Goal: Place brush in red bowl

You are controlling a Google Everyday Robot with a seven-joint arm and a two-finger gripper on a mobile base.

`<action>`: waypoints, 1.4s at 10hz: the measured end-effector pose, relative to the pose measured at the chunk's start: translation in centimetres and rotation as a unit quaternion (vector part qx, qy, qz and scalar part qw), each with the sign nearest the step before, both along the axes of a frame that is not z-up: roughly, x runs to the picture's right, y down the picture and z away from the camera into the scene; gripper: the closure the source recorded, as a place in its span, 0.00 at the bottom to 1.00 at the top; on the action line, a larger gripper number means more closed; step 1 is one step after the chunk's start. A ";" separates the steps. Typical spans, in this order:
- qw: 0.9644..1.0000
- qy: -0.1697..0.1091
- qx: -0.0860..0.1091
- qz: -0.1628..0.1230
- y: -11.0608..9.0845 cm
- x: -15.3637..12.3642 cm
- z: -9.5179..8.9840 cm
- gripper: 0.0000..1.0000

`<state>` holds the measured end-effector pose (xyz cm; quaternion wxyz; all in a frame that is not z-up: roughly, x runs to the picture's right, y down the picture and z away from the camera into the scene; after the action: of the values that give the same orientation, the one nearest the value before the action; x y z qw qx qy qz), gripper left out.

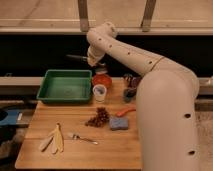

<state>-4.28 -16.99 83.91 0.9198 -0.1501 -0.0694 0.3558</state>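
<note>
1. The tool [95,61], in the upper middle of the frame, hangs just above the red bowl [102,80]. It is clamped shut on the brush [76,57], whose dark handle pokes out leftward.
2. The brush looks light, stiff and slim; held by one end, it may swing.
3. A green tub [65,86] stands to the left and a white cup [100,93] just in front of the bowl, so free room probably lies straight above and to the right.

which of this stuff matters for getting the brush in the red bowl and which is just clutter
Part of the job:
brush, held in the shut gripper
red bowl, just below the gripper

Just lying about:
green tub
white cup
fork
banana peel
blue sponge
</note>
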 end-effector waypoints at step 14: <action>0.998 -0.009 0.021 0.062 1.4 6.1 2.2 1.00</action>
<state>1.86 -15.55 86.14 0.8984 -0.1290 -0.0939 0.4092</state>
